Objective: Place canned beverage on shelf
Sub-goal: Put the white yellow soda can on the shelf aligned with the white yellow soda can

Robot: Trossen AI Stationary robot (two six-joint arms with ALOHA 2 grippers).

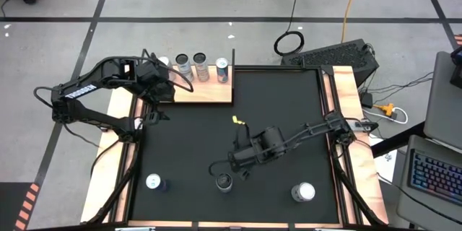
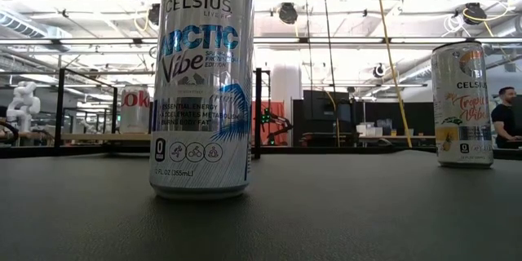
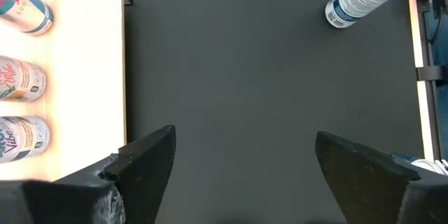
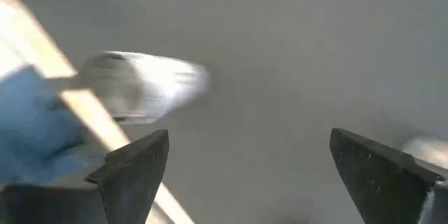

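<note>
The shelf [image 1: 206, 92], a flat light-wood board with visible grain and thin black rods at its corners, lies at the far left corner of the black mat [image 1: 281, 115] and already carries a row of upright cans [image 1: 201, 66] along its far edge. Three more cans stand on the near part of the mat: a white-topped can [image 1: 153, 181] at the left, a dark-topped can [image 1: 224, 181] in the middle and a white-topped can [image 1: 304, 191] at the right. The right tool [image 1: 232, 164] hangs just beside and above the dark-topped can with its fingers spread wide and nothing between them; the left tool [image 1: 164, 86] waits over the shelf's left end, fingers also apart and empty. The step in hand appears to be picking up a can for the shelf. To do it well, the right tool should probably come down square around the cylinder's middle, close gently on the thin, smooth metal wall so it neither dents nor slips, and lift straight up to keep it from tipping. In the low view the nearest can is tall, slim and glossy, its printed silver-and-blue sleeve reflecting light, while the mat looks matte and finely grained, likely offering fair grip underneath.
</note>
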